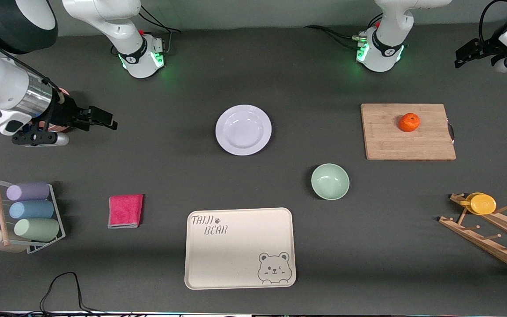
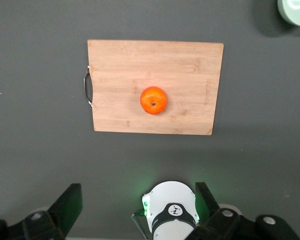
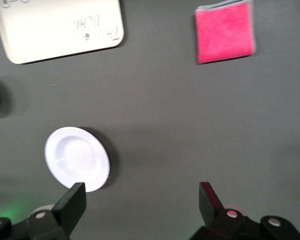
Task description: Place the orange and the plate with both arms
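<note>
Two grippers hang in the air with their fingers spread and nothing between them, each well apart from the thing it faces. Up at the right arm's end of the table, the right gripper (image 1: 99, 119) hovers above bare dark tabletop; the plate (image 1: 243, 130) lies flat on the table near the middle, toward the left arm's end from that gripper, and shows in the right wrist view just past one fingertip (image 3: 72, 200). High over the left arm's end, the left gripper (image 1: 471, 53) is well clear of the wooden cutting board (image 1: 407, 132), on which the orange (image 1: 409, 122) sits. From the left wrist camera the orange (image 2: 153, 100) rests near the middle of the board. Nearer the front camera lie a green bowl (image 1: 330, 181) and a beige bear tray (image 1: 240, 248).
</note>
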Available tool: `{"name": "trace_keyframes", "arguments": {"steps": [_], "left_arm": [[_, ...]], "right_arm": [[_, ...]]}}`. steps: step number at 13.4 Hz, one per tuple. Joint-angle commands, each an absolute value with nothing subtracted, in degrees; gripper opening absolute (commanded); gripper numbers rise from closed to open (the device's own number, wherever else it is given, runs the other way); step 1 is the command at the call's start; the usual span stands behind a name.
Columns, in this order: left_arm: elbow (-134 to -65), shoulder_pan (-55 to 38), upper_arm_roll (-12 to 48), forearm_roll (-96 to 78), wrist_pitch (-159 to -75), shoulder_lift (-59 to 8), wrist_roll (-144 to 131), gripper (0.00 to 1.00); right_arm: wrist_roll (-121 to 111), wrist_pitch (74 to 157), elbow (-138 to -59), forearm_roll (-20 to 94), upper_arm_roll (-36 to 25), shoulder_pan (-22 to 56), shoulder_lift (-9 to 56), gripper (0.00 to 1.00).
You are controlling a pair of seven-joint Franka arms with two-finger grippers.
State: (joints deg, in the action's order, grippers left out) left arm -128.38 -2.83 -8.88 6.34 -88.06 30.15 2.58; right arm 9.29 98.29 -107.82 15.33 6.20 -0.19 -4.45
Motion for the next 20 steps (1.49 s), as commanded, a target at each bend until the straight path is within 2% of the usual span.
{"name": "trace_keyframes", "arguments": {"steps": [1, 5, 9, 14, 20], "left_arm": [[-133.92, -2.90, -8.79, 7.29, -92.61, 30.85, 3.08, 1.00], [-145.26, -2.90, -8.79, 7.29, -108.41, 28.49, 2.99, 1.00], [-152.74, -1.42, -8.96, 7.29, -121.09, 23.74, 2.46, 1.00], [-160.04, -0.88, -8.96, 7.29, -135.76, 17.42, 2.72, 1.00], [-164.27, -0.88, -8.96, 7.29, -151.77, 6.96, 3.16, 1.00]], "right_arm": [[10.20, 100.19, -110.12, 17.49, 6.50, -0.35, -5.01, 1.00], [9.93, 100.81, -111.09, 17.49, 6.15, -0.53, -5.36, 1.00], [10.02, 101.42, -111.36, 17.67, 6.24, 0.18, -5.01, 1.00], [9.67, 103.27, -112.76, 20.98, 6.42, 0.18, -3.79, 1.00], [5.99, 106.78, -113.55, 28.64, 6.42, 0.17, 0.95, 1.00]]}}
